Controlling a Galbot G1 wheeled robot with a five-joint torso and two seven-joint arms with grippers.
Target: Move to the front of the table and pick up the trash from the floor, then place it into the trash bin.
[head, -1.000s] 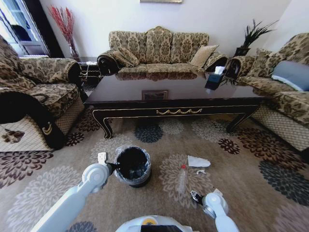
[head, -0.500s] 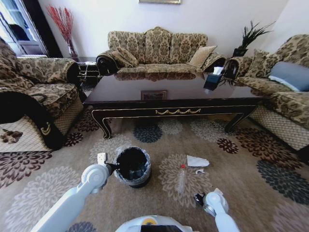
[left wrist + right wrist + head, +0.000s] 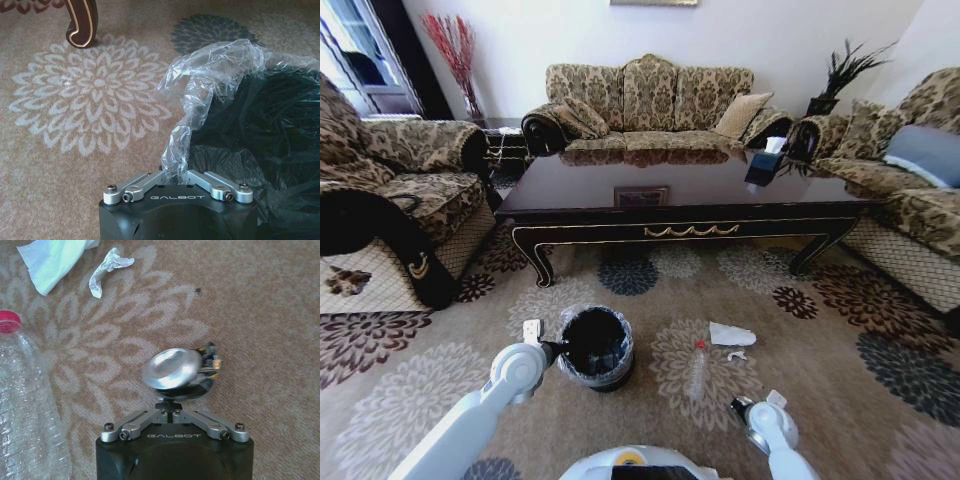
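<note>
The trash bin point(image 3: 596, 346) stands on the floor point(image 3: 840, 400) in front of the dark table point(image 3: 685, 200). My left gripper point(image 3: 554, 350) is at the bin's left rim, shut on its clear plastic liner point(image 3: 210, 65). My right gripper point(image 3: 172, 406) hovers low over the carpet, shut on a small silvery and dark scrap of trash point(image 3: 175, 369) that looks blurred. Beside it lie a clear bottle point(image 3: 25, 405) with a red cap, a white paper point(image 3: 55, 260) and a small crumpled piece point(image 3: 107, 270). The head view has the bottle point(image 3: 697, 368) and paper point(image 3: 730, 334) right of the bin.
Sofas point(image 3: 650, 100) ring the table on three sides, with an armchair point(image 3: 390, 200) close on the left. A curved table leg point(image 3: 82, 22) stands beyond the bin. Open carpet lies to the right of the litter.
My right gripper has drawn slightly back toward my body and to the right, and has just closed on the scrap. The left gripper has stayed on the bin liner.
</note>
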